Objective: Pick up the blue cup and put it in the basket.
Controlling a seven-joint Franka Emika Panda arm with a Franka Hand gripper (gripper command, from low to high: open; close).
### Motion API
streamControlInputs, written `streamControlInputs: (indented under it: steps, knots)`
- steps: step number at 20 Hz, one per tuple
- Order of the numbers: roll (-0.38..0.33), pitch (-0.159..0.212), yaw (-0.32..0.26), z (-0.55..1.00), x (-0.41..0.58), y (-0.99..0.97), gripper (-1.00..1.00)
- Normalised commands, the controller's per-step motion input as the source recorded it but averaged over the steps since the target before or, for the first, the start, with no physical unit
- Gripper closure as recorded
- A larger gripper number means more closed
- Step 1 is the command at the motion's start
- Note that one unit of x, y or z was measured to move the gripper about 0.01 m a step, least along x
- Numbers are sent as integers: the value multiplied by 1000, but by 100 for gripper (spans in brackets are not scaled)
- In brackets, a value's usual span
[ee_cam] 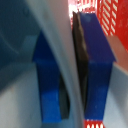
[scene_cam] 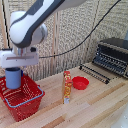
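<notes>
The blue drinking vessel (scene_cam: 13, 78) hangs upright over the red receptacle (scene_cam: 22, 97) at the exterior view's left, its base about level with the basket's rim. My gripping mechanism (scene_cam: 14, 68) is shut on the cup's rim from above. In the wrist view a pale cup wall (ee_cam: 57, 60) runs between the two blue fingers (ee_cam: 97, 65), pinched tight, with red mesh of the receptacle (ee_cam: 112, 20) beyond.
A tall red and yellow carton (scene_cam: 66, 86) stands upright mid-table. A red shallow bowl (scene_cam: 80, 82) lies beside it. A black toaster oven (scene_cam: 113, 56) with a pulled-out rack (scene_cam: 95, 72) fills the exterior view's right. The wooden table (scene_cam: 95, 107) runs to the front.
</notes>
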Motion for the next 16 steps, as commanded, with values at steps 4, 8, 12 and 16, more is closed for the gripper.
streamControlInputs:
  steps: [4, 8, 12, 16]
  knots:
    - [-346, 0, 32, -234, 98, 214, -100]
    - [-129, 4, -23, 153, 6, 173, -100]
    - [-94, 13, -142, 491, 38, 7, -100]
    - [-37, 57, -157, 775, 21, -5, -100]
